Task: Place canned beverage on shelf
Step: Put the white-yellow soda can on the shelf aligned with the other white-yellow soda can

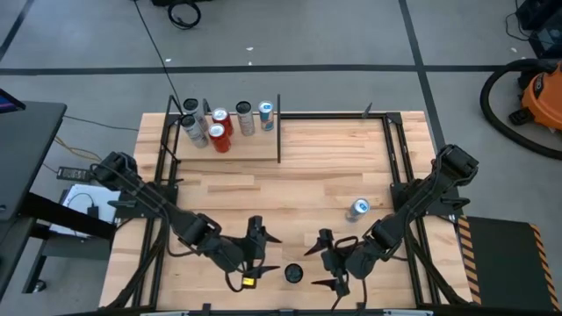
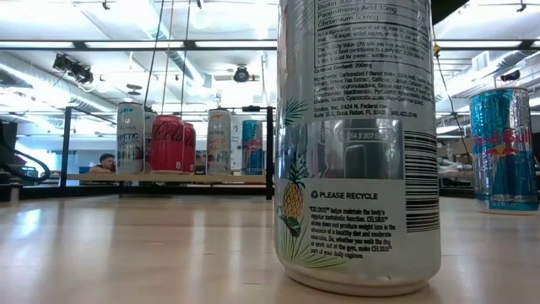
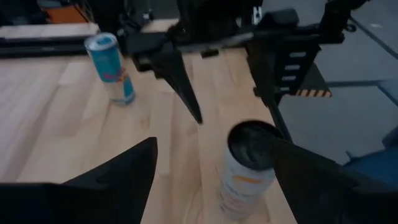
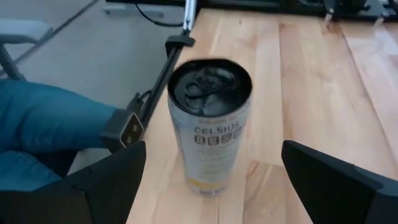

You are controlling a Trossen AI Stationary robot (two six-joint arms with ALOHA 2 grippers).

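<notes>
A white Celsius can with a black top stands upright near the table's front edge, large in the low view. My left gripper is open just left of it and my right gripper is open just right of it, both pointing at the can. The left wrist view shows the can ahead of the open fingers, and the right wrist view shows it ahead of the right gripper's fingers. The shelf at the far left carries several upright cans.
A blue Red Bull can stands upright on the table right of centre, also in the low view. Black frame rails run along the table's sides. Blue cloth shows beyond the table's front edge.
</notes>
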